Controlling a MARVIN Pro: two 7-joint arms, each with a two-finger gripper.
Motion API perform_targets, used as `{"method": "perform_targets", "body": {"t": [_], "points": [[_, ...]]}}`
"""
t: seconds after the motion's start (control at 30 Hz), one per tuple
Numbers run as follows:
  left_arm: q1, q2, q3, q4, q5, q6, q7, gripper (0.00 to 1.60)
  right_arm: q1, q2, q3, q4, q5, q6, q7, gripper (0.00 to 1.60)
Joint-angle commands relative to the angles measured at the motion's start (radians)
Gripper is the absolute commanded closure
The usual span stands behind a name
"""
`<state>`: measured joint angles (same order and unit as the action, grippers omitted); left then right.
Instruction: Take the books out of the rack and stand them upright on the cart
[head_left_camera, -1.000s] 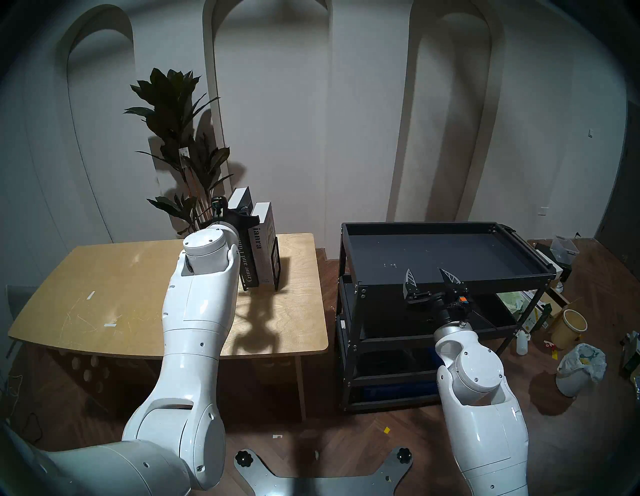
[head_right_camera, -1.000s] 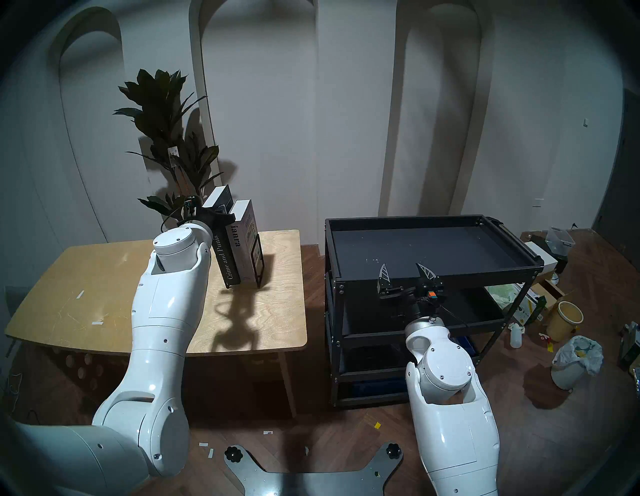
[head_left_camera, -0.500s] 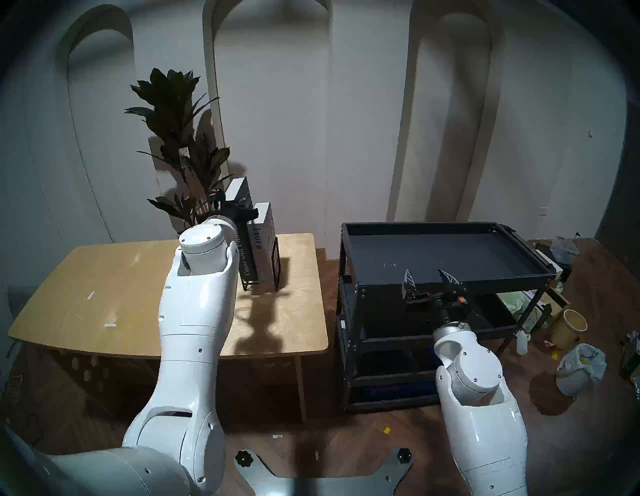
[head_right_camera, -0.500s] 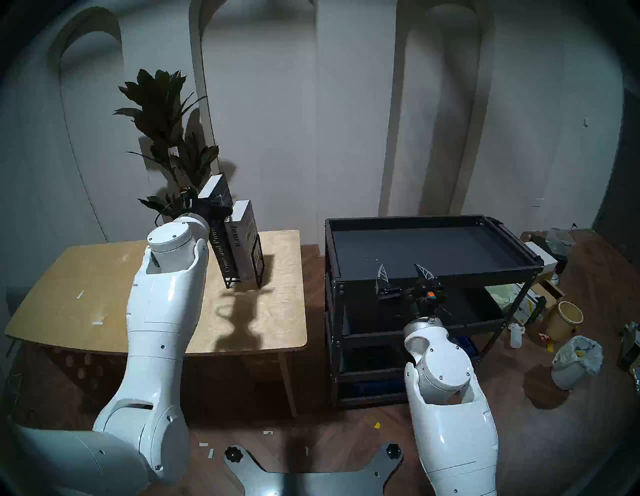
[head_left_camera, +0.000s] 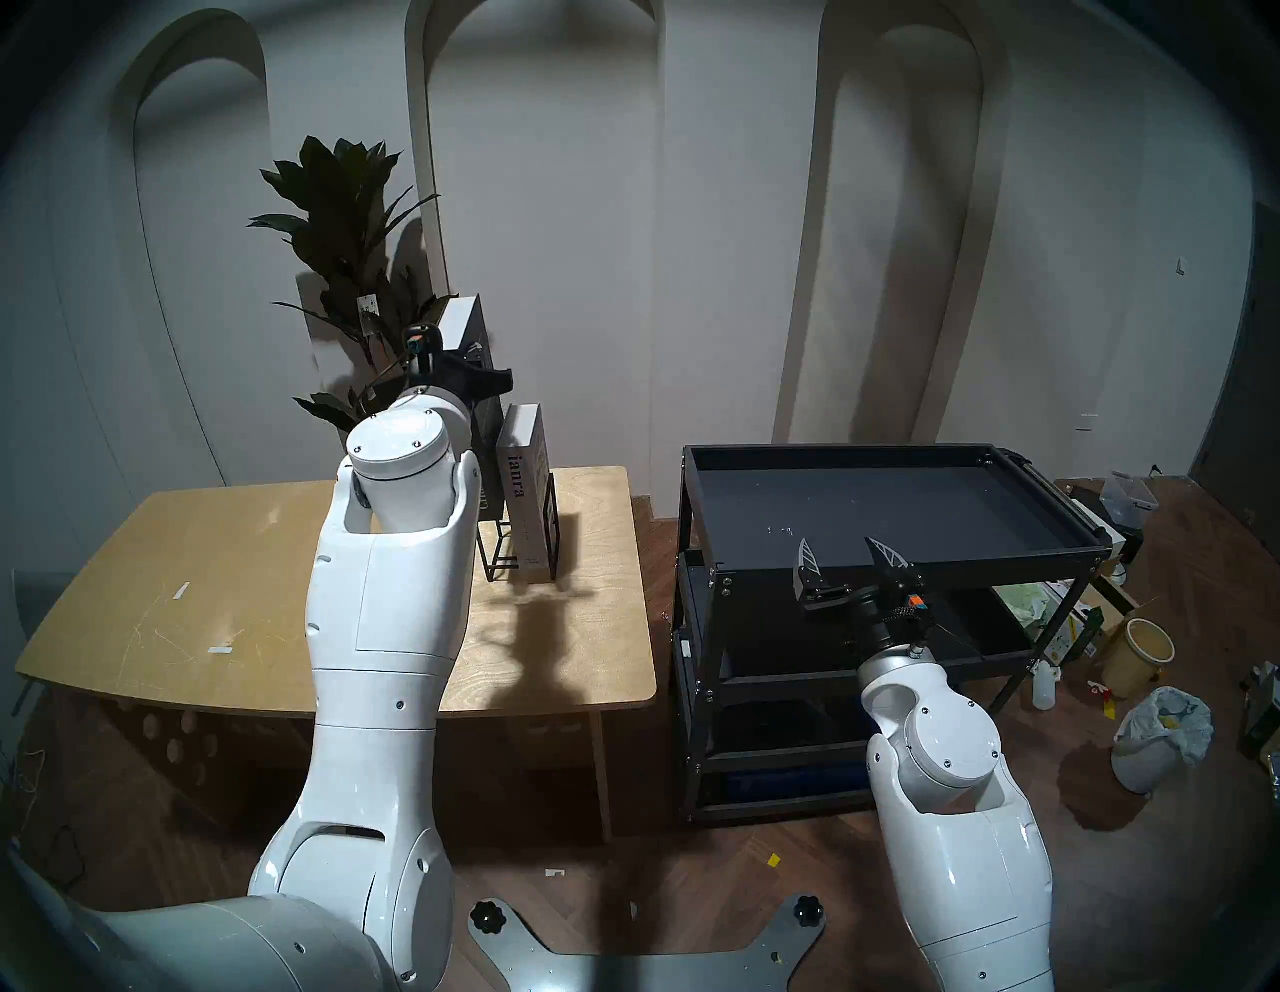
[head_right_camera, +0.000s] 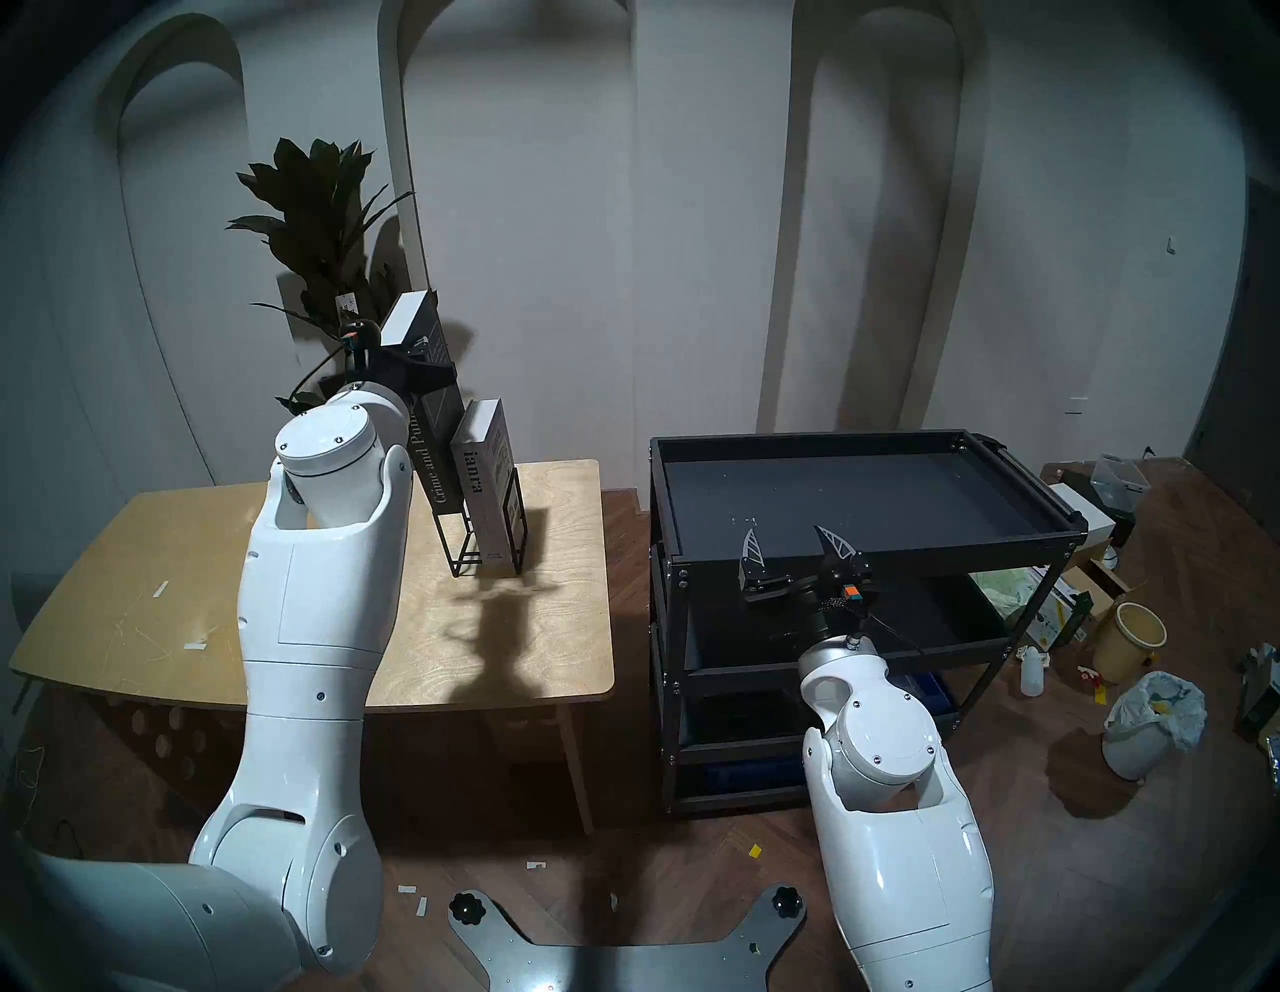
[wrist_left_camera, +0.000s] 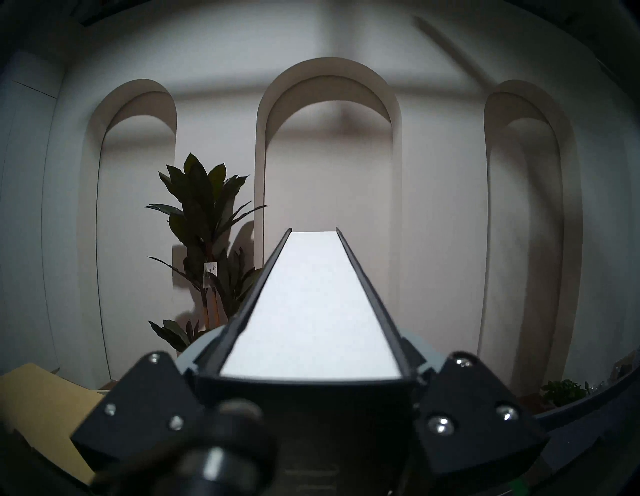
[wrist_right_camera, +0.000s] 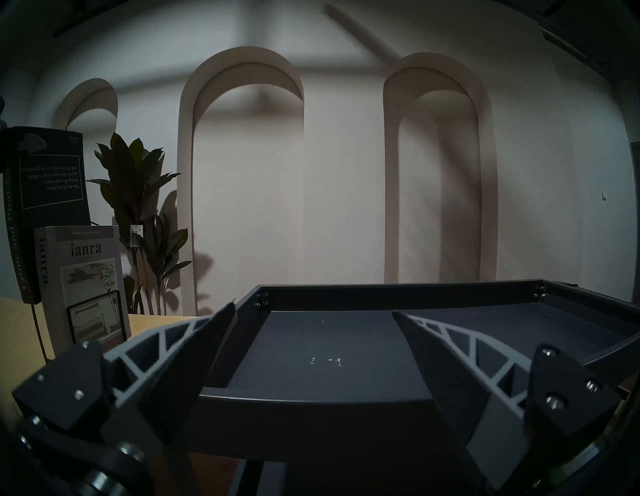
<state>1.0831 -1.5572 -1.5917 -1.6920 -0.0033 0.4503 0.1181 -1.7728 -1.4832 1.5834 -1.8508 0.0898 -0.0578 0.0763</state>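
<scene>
Cart (head_left_camera: 900, 554) lies to my right of my left claw (head_right_camera: 431, 374), clenched on the black book (head_right_camera: 435, 415) (spine near-vertical); right claw (head_left_camera: 850, 558) gapes nearer.

on the desk (head_left_camera: 208, 554) the rack (head_left_camera: 550, 533) stands at 1 o'clock, the "ianra" book (head_left_camera: 524, 485) in it. the cart (head_left_camera: 900, 551) stands at the desk's 3 o'clock; the plant (head_left_camera: 346, 277) at 12, behind.
</scene>
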Motion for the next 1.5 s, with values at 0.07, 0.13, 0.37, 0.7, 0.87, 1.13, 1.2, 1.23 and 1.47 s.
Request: {"method": "perform_targets", "body": {"t": [0.07, 0.13, 0.37, 0.7, 0.87, 1.13, 1.2, 1.23, 1.47], "points": [[-0.076, -0.057, 0.015, -0.128, -0.022, 0.031, 0.022, 1.60, 0.032, -0.010, -0.066, -0.033, -0.026, -0.049, 0.020, 0.00], [-0.097, -0.070, 0.020, -0.162, -0.028, 0.050, 0.037, 1.60, 0.042, -0.016, -0.100, -0.029, -0.045, -0.053, 0.022, 0.00], [-0.105, -0.089, 0.050, -0.249, -0.010, 0.092, 0.089, 1.60, 0.054, -0.015, -0.171, -0.019, -0.102, -0.095, 0.031, 0.00], [-0.064, -0.115, 0.177, -0.393, 0.073, 0.206, 0.189, 1.60, 0.146, -0.065, -0.280, 0.104, -0.237, -0.182, -0.025, 0.00], [-0.044, -0.142, 0.266, -0.403, 0.089, 0.253, 0.208, 1.60, 0.203, -0.077, -0.319, 0.193, -0.312, -0.209, -0.068, 0.00], [-0.024, -0.169, 0.402, -0.375, 0.135, 0.294, 0.253, 1.60, 0.264, -0.086, -0.387, 0.285, -0.333, -0.237, -0.136, 0.00], [-0.025, -0.178, 0.438, -0.359, 0.155, 0.298, 0.274, 1.60, 0.281, -0.090, -0.407, 0.311, -0.338, -0.254, -0.165, 0.00], [-0.027, -0.181, 0.457, -0.348, 0.166, 0.300, 0.287, 1.60, 0.287, -0.092, -0.417, 0.322, -0.339, -0.262, -0.181, 0.00], [-0.066, -0.191, 0.577, -0.162, 0.264, 0.250, 0.372, 1.60, 0.302, -0.090, -0.482, 0.369, -0.327, -0.308, -0.299, 0.00]]}}
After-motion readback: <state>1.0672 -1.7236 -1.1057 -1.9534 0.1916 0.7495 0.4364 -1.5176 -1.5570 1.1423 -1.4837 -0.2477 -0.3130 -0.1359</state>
